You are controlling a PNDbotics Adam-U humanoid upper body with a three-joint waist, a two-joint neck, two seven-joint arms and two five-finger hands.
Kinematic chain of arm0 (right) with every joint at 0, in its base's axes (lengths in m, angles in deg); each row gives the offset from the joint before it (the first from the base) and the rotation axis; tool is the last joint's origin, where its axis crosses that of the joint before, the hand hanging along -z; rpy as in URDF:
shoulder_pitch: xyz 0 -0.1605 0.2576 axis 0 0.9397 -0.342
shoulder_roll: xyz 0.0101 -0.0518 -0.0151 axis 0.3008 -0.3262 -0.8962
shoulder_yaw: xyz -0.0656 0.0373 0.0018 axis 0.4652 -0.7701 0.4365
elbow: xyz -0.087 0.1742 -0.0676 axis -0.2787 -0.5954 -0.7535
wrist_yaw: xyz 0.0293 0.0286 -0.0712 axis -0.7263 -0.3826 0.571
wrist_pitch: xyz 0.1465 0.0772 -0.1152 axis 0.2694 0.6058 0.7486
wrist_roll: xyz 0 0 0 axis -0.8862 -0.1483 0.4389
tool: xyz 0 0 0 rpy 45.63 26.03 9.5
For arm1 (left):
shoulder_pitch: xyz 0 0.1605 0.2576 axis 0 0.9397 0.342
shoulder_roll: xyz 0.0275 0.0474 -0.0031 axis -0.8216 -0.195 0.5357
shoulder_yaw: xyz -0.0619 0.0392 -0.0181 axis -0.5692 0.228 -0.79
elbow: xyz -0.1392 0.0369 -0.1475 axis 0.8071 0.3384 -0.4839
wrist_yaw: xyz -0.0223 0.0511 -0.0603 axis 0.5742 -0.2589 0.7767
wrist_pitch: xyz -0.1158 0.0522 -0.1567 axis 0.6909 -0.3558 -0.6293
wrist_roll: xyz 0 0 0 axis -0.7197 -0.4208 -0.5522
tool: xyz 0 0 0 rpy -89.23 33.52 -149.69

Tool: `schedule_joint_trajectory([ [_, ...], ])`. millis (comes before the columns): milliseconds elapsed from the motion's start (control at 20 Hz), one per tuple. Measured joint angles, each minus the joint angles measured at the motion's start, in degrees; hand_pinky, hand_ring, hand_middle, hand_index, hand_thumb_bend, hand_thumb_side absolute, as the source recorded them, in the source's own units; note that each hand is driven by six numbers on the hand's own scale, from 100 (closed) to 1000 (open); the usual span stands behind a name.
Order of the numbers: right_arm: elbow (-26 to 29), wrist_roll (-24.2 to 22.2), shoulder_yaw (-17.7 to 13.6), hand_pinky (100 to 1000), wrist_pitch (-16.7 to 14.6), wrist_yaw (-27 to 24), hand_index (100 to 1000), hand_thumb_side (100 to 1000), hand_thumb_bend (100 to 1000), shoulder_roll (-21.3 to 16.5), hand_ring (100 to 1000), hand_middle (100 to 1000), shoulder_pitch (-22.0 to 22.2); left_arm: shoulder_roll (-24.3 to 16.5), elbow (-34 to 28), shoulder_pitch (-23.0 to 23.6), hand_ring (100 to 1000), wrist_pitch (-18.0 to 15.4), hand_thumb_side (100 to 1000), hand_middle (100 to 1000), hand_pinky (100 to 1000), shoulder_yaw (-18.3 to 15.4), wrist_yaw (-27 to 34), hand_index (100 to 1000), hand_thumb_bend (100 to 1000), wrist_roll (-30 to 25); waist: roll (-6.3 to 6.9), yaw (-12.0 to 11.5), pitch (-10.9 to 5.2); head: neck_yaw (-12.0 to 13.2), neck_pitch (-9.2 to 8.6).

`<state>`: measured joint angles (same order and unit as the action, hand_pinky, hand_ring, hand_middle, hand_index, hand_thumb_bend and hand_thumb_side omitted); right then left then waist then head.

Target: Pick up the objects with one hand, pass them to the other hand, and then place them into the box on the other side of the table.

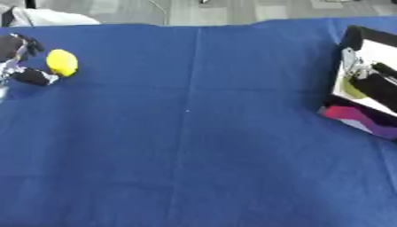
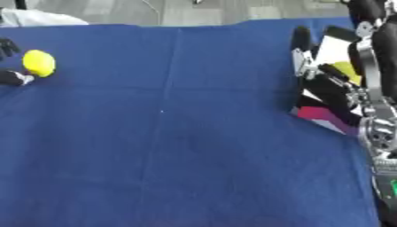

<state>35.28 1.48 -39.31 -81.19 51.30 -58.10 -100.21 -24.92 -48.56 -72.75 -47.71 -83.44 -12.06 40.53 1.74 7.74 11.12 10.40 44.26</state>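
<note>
The left robot hand [image 1: 21, 62] closes in on a yellow lemon-shaped object [image 1: 62, 62] at the far left of the blue-covered surface [image 1: 194, 133], its dark fingers bracketing the object from the left, one part above and one below. The fingers are spread around the object, though whether they have hold of it or only touch it cannot be told. The object rests on the cloth, well apart from the box [image 1: 364, 88] at the surface's right edge.

The right robot hand [image 2: 333, 84] hangs over the box, its arm reaching up from the lower right; its fingers are too tangled with the box's contents to judge whether they are spread or curled.

To do this step well, the left robot hand likely needs to seat the round object between thumb and fingers before lifting, since it could roll away toward the box side. A grip leaving part of the object exposed would ease the handover.
</note>
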Motion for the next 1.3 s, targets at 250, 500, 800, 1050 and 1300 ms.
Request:
schedule_joint_trajectory([
  [250, 0.0, 0.1, 0.0, 680, 0.1, 0.0, 915, 100, 100, 0.4, 832, 736, 0.0, 1.6, 0.5, -1.3, 433, 1.8, 100, 406, 604, 0.7, -2.3, 551, 152, 3.7, -0.12, 0.4, 0.46, 0.0, 0.00],
  [500, 0.0, 0.1, 0.0, 678, 0.1, -0.1, 915, 100, 100, 0.4, 831, 733, 0.0, 3.0, -0.2, -1.3, 344, 2.7, 100, 275, 535, 1.0, -2.8, 420, 100, 9.0, -0.12, 0.4, 0.46, 0.0, 0.00],
  [800, 0.0, 0.1, 0.0, 676, 0.2, -0.5, 914, 100, 100, 0.4, 831, 731, 0.0, 4.0, -6.7, 1.1, 326, 1.1, 101, 250, 519, 1.5, 1.8, 392, 100, 12.3, -0.12, 0.1, 0.46, -0.5, 0.00],
  [1050, 0.0, -0.7, 0.7, 678, 0.0, -1.1, 922, 100, 100, 0.3, 834, 737, 0.0, 5.8, -23.2, 5.6, 314, -0.7, 110, 243, 509, 2.8, 12.8, 375, 100, 12.3, -0.12, -0.8, 0.46, -1.7, 0.00],
  [1300, 0.0, -3.8, 2.4, 667, -0.3, -2.9, 953, 106, 100, -0.8, 861, 761, -1.0, 11.7, -40.8, 8.8, 325, -4.0, 122, 254, 524, 6.4, 26.5, 382, 100, 9.2, -0.12, -1.5, 0.39, -3.2, 0.00],
])
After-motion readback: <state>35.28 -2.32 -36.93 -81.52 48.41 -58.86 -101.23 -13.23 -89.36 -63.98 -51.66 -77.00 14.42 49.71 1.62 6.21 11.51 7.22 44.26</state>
